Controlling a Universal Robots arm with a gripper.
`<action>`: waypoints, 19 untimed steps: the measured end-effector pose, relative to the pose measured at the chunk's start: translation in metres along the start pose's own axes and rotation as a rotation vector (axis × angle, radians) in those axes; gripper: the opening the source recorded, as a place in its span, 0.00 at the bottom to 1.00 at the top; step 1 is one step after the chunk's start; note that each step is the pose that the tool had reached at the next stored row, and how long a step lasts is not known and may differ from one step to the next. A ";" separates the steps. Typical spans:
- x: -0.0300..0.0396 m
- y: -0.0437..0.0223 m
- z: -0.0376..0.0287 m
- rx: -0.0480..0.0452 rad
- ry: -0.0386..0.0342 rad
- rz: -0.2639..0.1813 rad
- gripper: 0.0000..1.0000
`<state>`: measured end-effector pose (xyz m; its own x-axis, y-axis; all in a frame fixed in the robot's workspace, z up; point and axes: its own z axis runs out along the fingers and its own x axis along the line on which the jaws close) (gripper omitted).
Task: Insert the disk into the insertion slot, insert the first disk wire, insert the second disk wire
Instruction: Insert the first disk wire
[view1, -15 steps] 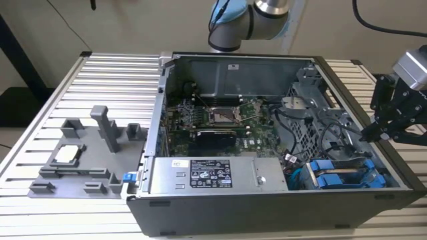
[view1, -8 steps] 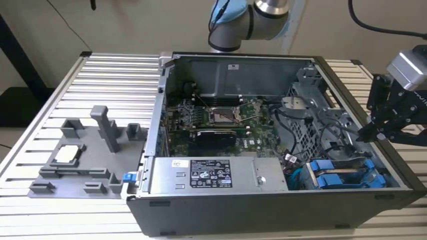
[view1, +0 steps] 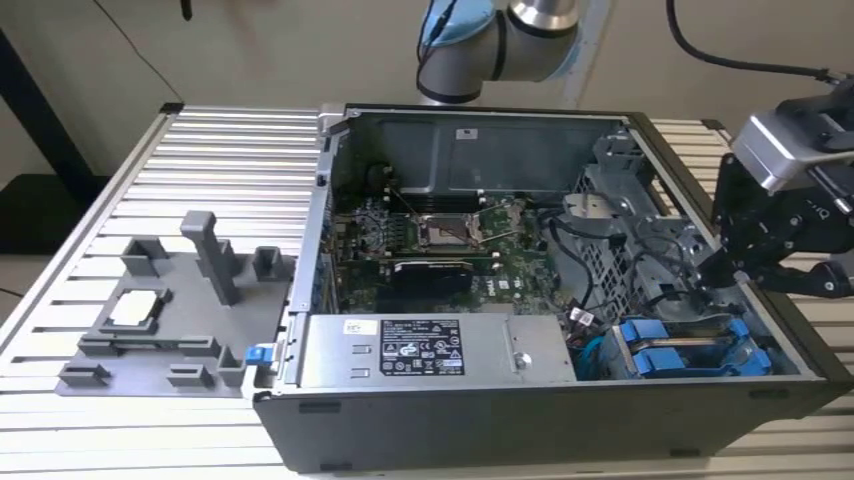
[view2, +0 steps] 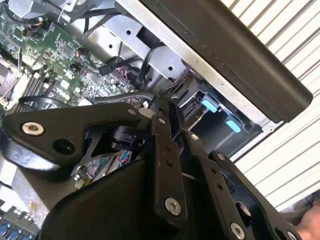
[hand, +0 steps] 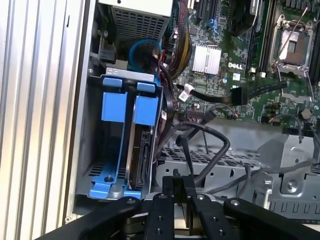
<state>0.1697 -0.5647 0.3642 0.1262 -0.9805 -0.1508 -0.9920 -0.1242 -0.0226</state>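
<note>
The open computer case (view1: 534, 420) lies on the table. Its grey drive cage, the insertion slot (hand: 82, 165), holds two blue carriers side by side (view1: 674, 350). The disk (hand: 142, 152) sits edge-on inside the slot, behind its blue tab (hand: 146, 110). My gripper (view1: 710, 275) reaches into the case over the perforated metal beside the cage. Its black fingers (hand: 172, 192) stand close together in both wrist views. A black disk wire (hand: 215, 150) loops down and ends between the tips of the gripper (view2: 159, 107).
A grey labelled power-supply box (view1: 414, 350) lies along the case's front. The green motherboard (view1: 441, 235) fills the middle. More black cables (hand: 235, 95) cross near the cage. A grey fixture (view1: 174, 300) stands on the slatted table at the exterior view's left.
</note>
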 end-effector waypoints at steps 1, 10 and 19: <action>0.0000 0.0017 0.0004 0.0050 0.0028 -0.001 0.19; 0.0037 0.0151 0.0014 0.0704 0.0285 -0.011 0.19; 0.0050 0.0234 0.0071 0.0856 0.0593 0.038 0.19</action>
<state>0.1472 -0.5714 0.3559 0.0851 -0.9919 -0.0945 -0.9919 -0.0753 -0.1026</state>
